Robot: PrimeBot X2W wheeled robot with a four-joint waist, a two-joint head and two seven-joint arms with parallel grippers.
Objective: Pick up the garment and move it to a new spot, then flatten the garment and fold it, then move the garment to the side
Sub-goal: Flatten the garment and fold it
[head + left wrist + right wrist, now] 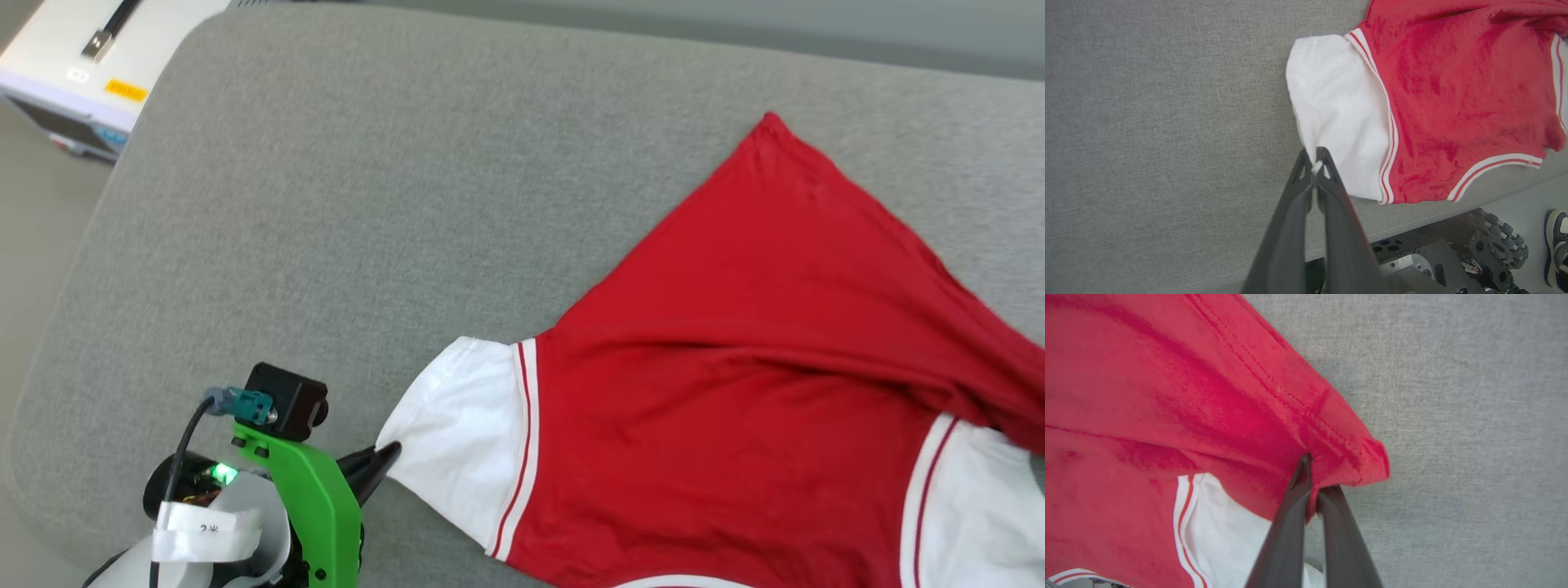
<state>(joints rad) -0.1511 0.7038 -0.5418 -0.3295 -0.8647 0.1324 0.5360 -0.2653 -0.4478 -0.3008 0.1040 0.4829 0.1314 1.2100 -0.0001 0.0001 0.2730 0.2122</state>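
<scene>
The garment (735, 351) is a red jersey with white short sleeves and red-and-white striped trim. It lies spread, with some folds, on a grey fabric-covered surface (367, 204), in the right half of the head view. One red corner points toward the far edge, and a loose red fold runs across the body toward the lower right. No lettering shows on the upturned side. One white sleeve (457, 433) lies at the garment's near left, and the other white sleeve (980, 506) is partly under the red fold at the lower right edge of the head view.

The left gripper (384, 461) is at the outer edge of the near left sleeve. In the left wrist view its fingers (1331, 179) are closed together with a small tuft of the white cuff pinched between the tips, and the rest of the sleeve slopes down from them. A green bracket (314, 506) and a small black unit with a cable sit on that wrist.

The right gripper (1316, 473) is clamped on a folded red corner of the hem, where the double stitching runs. One fingertip lies over the cloth and the other is tucked under it. Just below this fold is a white sleeve with its striped band.

Beyond the surface's far left corner stands a pale box (82, 65) with a yellow label. Past the near edge, the left wrist view shows the robot's wheeled base (1453, 253) and a shoe (1557, 245) on the floor.
</scene>
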